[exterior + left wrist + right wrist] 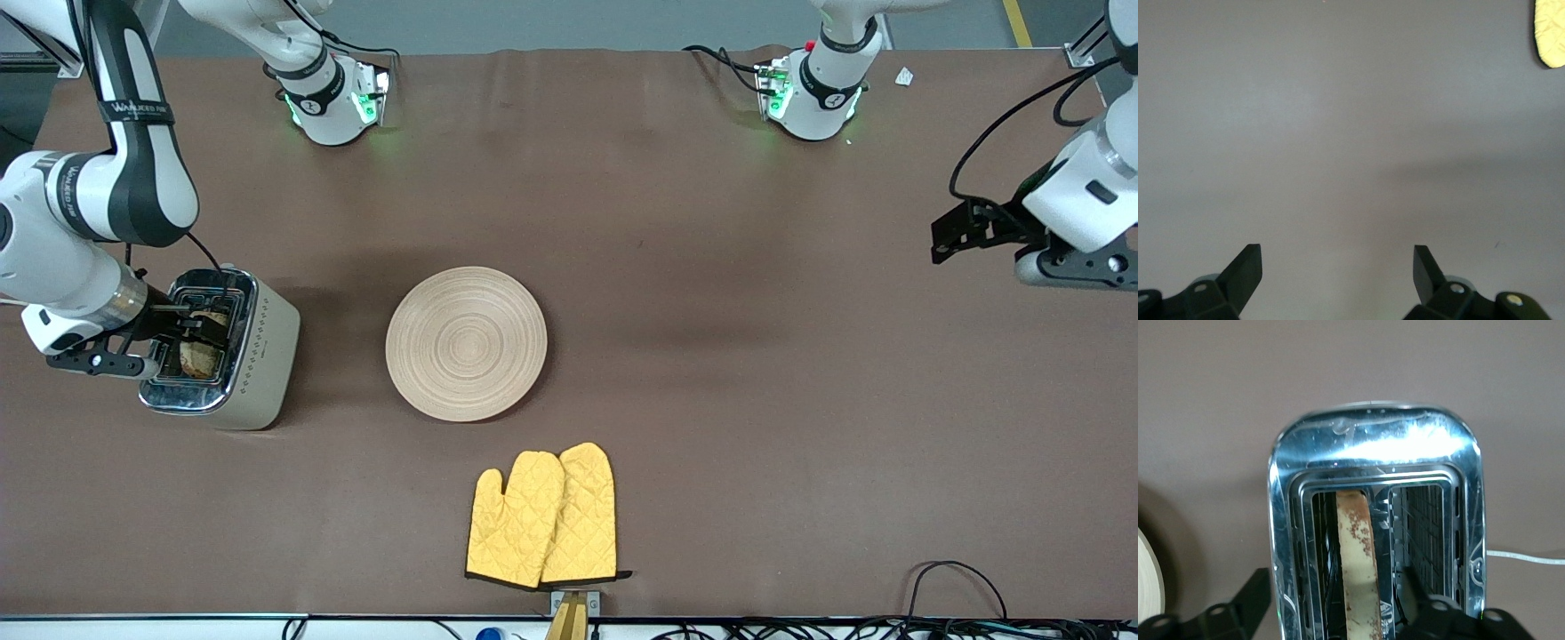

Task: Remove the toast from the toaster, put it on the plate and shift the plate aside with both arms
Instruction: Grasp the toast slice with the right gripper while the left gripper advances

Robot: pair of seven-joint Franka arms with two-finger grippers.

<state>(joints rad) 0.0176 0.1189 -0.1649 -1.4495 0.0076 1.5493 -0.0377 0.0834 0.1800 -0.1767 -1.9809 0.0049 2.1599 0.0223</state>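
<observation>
One brown speckled toast (pixel 1357 553) stands upright in the toaster (pixel 258 356)

White arms (pixel 62 258), blk bands, cables.

Brown table (pixel 711 311): toaster (pixel 258 373), plate (pixel 467 343), mitts (pixel 544 516).

right arm (pixel 98 196) comes from its base at the top of the front view, elbow bent, forearm angled down toward its own end of the table. right gripper (pixel 191 331) hangs low, pointing downward, fingers (pixel 1248 600) parted. left arm (pixel 1080 191) moves at its own end of the table, wrist raised. left gripper (pixel 1337 280) held above bare table surface, fingers (pixel 1245 270) spread wide, nothing between them.
</observation>
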